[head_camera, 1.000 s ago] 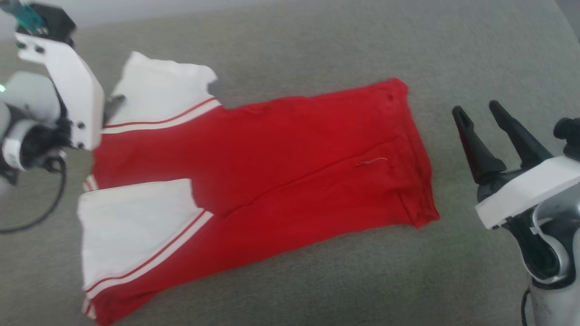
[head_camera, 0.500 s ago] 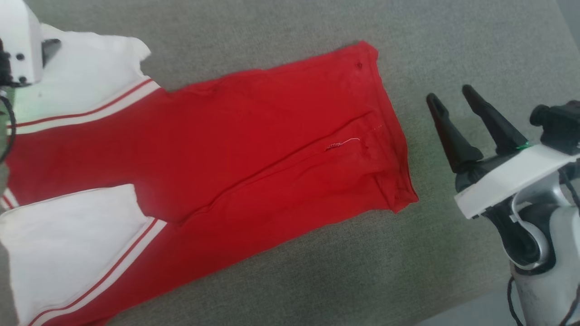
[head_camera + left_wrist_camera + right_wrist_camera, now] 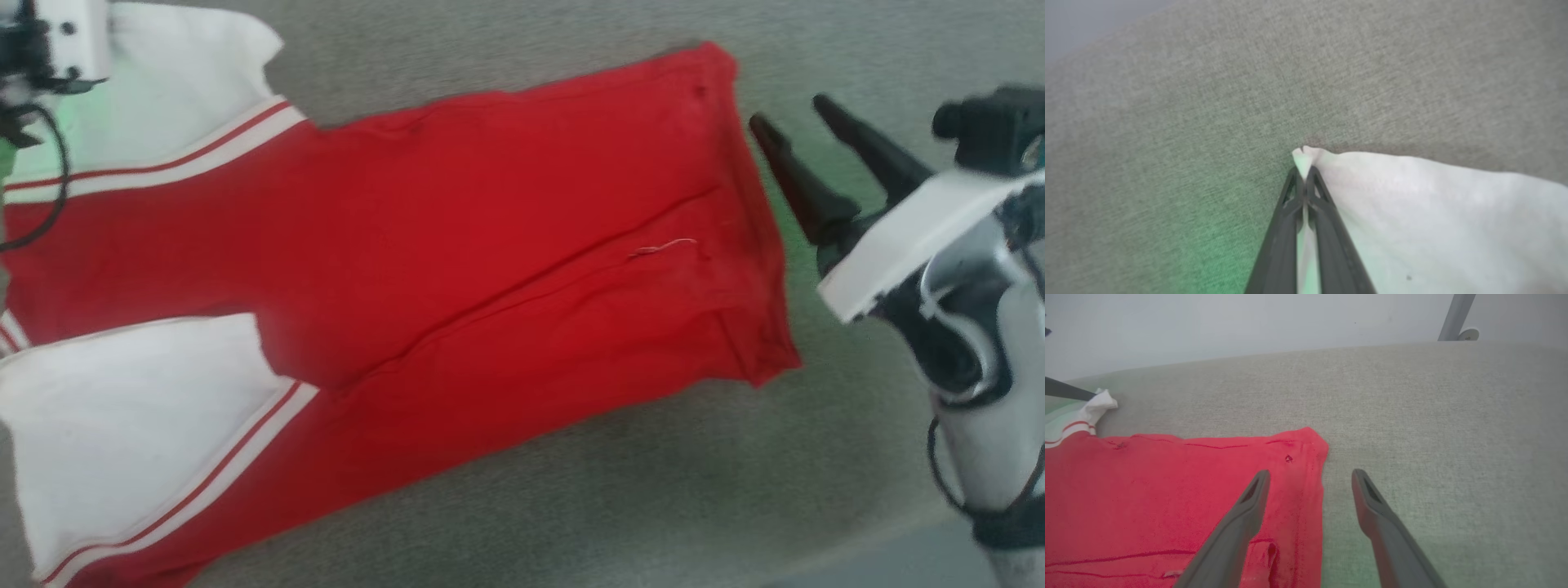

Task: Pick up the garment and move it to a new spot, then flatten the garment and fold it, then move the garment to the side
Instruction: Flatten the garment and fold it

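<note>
Your left gripper (image 3: 1303, 174) clamps the white sleeve corner (image 3: 1306, 157) of the red jersey garment (image 3: 457, 245), spread on grey fabric (image 3: 612, 490). The right gripper (image 3: 1310, 473) hovers fingers-apart at the hem. A pinch that thin may slip under a pull.

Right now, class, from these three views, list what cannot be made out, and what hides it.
Head view: the garment's sleeve end, cut off by the left edge; its underside, face down.
Head view: the left gripper's fingers, hidden behind its white housing at the top left corner.
Right wrist view: whether the right gripper touches the cloth; angle hides it.
Same view: dark mark near the hem, too small.
</note>
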Motion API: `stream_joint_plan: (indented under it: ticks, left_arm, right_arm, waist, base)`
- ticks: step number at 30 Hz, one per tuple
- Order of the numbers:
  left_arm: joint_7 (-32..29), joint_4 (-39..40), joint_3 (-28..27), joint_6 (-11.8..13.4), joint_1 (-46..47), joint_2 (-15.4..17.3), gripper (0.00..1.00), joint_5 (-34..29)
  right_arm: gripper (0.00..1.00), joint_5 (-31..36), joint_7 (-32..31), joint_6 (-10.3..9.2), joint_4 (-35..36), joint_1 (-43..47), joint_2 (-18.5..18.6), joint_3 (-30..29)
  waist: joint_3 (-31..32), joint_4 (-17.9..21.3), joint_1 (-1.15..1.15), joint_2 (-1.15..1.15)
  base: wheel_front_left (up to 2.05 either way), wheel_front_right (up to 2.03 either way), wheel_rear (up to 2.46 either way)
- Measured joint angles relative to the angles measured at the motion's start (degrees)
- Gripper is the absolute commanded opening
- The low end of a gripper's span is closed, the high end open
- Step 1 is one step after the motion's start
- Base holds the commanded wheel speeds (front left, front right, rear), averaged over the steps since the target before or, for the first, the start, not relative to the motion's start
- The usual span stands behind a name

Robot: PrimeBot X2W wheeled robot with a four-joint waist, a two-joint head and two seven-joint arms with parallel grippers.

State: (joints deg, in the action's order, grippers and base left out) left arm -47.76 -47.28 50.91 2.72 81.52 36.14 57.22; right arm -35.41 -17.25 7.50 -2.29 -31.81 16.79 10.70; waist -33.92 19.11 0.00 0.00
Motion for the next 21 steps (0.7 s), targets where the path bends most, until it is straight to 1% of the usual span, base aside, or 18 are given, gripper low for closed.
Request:
stream_joint_plan:
  ticks: [2,4,6,8,15,16,17,18,20,21]
  left_arm:
    - [0.4,-0.6,0.3,-0.5,0.9,-1.5,0.0,-0.3]
    - [0.7,-1.1,0.6,-0.9,1.8,-2.9,0.0,-0.4]
    - [1.2,-1.8,0.8,-1.4,2.5,-4.3,0.0,-0.7]
    - [1.7,-2.6,1.2,-1.8,3.3,-5.5,0.0,-0.9]
    - [3.4,-5.6,1.9,-3.5,5.0,-9.0,0.0,-1.3]
    - [3.6,-6.1,2.0,-3.7,5.2,-9.3,0.0,-1.4]
    - [4.0,-6.6,2.1,-4.0,5.3,-9.7,0.0,-1.4]
    - [4.7,-6.9,2.2,-4.2,5.4,-9.9,0.0,-1.5]
    - [5.9,-7.9,2.2,-4.6,5.5,-10.6,0.0,-1.6]
    - [6.6,-8.3,2.2,-4.8,5.5,-10.9,0.0,-1.6]
  right_arm:
    - [1.0,0.1,-1.9,0.0,-2.0,-2.6,1.5,0.7]
    - [1.0,-0.7,-3.8,-0.02,-4.2,-5.4,2.0,0.7]
    - [1.0,-0.4,-6.5,0.01,-6.6,-8.0,3.3,2.0]
    - [1.0,-1.1,-9.5,0.0,-9.6,-10.5,3.5,2.4]
    - [1.0,-3.2,-24.3,-0.01,-17.7,-18.7,4.7,6.6]
    - [0.65,-3.3,-26.9,-0.02,-18.4,-19.9,4.8,7.5]
    - [0.19,-3.8,-29.2,-0.02,-19.0,-21.0,4.8,7.8]
    - [0.0,-4.0,-30.8,-0.01,-19.8,-21.8,4.9,7.7]
    - [0.0,-2.6,-33.8,-0.01,-20.4,-23.4,5.4,8.5]
    - [0.0,-2.7,-34.4,0.03,-20.8,-23.6,5.2,8.2]
  waist:
    - [-0.4,-1.2,0.0,0.0]
    - [-0.7,-2.3,0.0,0.0]
    - [-1.0,-3.5,0.0,0.0]
    - [-1.3,-4.5,0.0,0.0]
    - [-1.9,-6.8,0.0,0.0]
    - [-2.0,-7.0,0.0,0.0]
    - [-2.0,-7.1,0.0,0.0]
    - [-2.0,-7.2,0.0,0.0]
    - [-1.9,-7.4,0.0,0.0]
    - [-1.8,-7.5,0.0,0.0]
  base:
    - [0.0,0.0,0.0]
    - [0.0,0.0,0.0]
    - [0.0,0.0,0.0]
    - [0.0,0.0,0.0]
    - [0.0,0.0,0.0]
    - [0.0,0.0,0.0]
    - [0.0,0.0,0.0]
    - [0.0,0.0,0.0]
    - [0.0,0.0,0.0]
    - [0.0,0.0,0.0]
